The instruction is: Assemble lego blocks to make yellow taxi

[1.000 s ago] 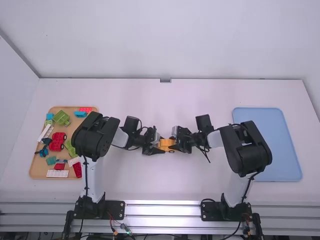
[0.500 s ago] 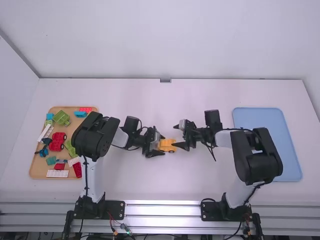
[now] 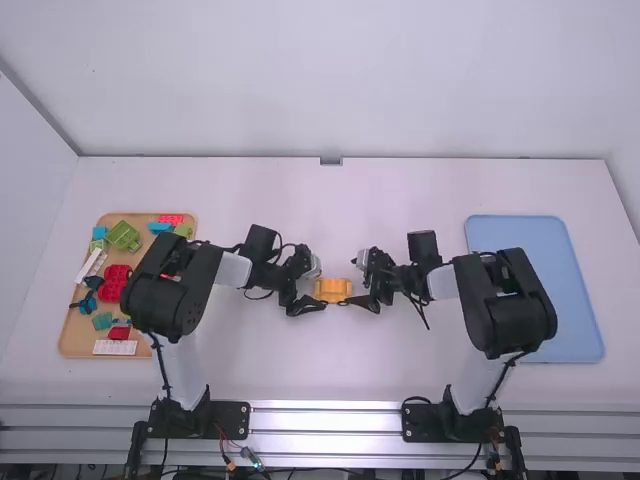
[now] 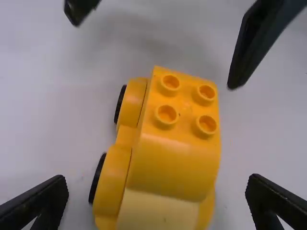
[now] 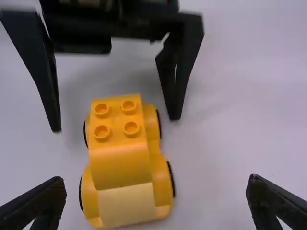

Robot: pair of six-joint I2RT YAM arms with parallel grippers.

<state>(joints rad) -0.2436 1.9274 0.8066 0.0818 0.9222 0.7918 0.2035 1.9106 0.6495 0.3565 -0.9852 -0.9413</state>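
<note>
A smooth white table (image 3: pixel 320 365) carries three things directly on its top, well apart from one another. Toward its left side lies a tan tray (image 3: pixel 75 342) with rounded corners, and toward its right side a flat, pale blue tray (image 3: pixel 582 342), also round-cornered and longer from near to far than across. Between the two trays, around the middle of the tabletop, a yellow block car (image 3: pixel 332 287) stands upright on black wheels, four round studs topping its roof.

White walls (image 3: pixel 330 80) stand behind a white table (image 3: pixel 330 375).
</note>
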